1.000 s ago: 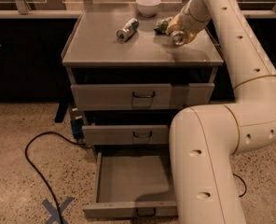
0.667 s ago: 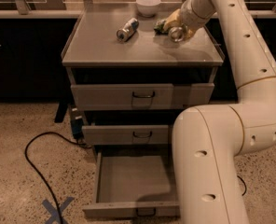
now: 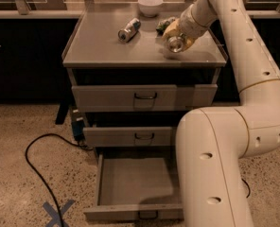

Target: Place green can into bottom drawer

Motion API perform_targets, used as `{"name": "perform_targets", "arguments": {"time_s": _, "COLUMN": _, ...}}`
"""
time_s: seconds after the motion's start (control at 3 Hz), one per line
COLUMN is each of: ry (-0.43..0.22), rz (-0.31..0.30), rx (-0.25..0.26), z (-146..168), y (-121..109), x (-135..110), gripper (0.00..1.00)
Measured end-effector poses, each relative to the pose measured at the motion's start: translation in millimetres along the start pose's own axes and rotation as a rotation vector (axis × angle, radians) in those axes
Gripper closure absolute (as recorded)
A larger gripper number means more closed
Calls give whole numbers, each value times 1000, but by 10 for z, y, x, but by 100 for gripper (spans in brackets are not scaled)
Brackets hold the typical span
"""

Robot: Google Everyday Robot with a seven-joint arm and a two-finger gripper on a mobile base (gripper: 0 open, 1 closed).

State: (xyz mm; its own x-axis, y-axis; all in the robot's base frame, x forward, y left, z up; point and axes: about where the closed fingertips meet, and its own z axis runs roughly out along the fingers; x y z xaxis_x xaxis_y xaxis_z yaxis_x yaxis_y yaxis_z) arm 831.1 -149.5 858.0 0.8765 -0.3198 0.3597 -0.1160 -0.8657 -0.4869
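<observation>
My gripper (image 3: 177, 36) is over the right part of the cabinet top (image 3: 107, 48), shut on the green can (image 3: 174, 43). The can lies tilted in the fingers with its shiny silver end facing the camera; most of its body is hidden by the gripper. Far below, the bottom drawer (image 3: 130, 213) is pulled out, and its grey inside shows nothing in it. My arm drops down the right side and covers the drawer's right edge.
A silver-and-blue can (image 3: 129, 30) lies on its side mid-top. A white bowl (image 3: 150, 5) stands at the back, with a green wrinkly bag (image 3: 162, 23) just behind the gripper. The upper drawers (image 3: 144, 97) are shut. A black cable (image 3: 40, 174) and blue tape cross (image 3: 57, 212) mark the floor at left.
The gripper has moved a little toward the front edge of the cabinet top with the can in it. The can's silver end now faces the camera more.
</observation>
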Motion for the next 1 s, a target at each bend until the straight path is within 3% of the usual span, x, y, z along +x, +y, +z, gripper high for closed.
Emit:
{"name": "perform_targets", "arguments": {"time_s": 0.33, "ry": 50, "rz": -59, "rx": -39, "z": -199, "y": -409, "x": 82, "gripper": 100}}
{"name": "perform_targets", "arguments": {"time_s": 0.67, "ry": 93, "rz": -97, "rx": -41, "z": -710, "y": -849, "x": 78, "gripper": 100}}
{"name": "perform_targets", "arguments": {"time_s": 1.0, "ry": 102, "rz": -105, "rx": 29, "z": -1477, "y": -1413, "x": -130, "gripper": 100}}
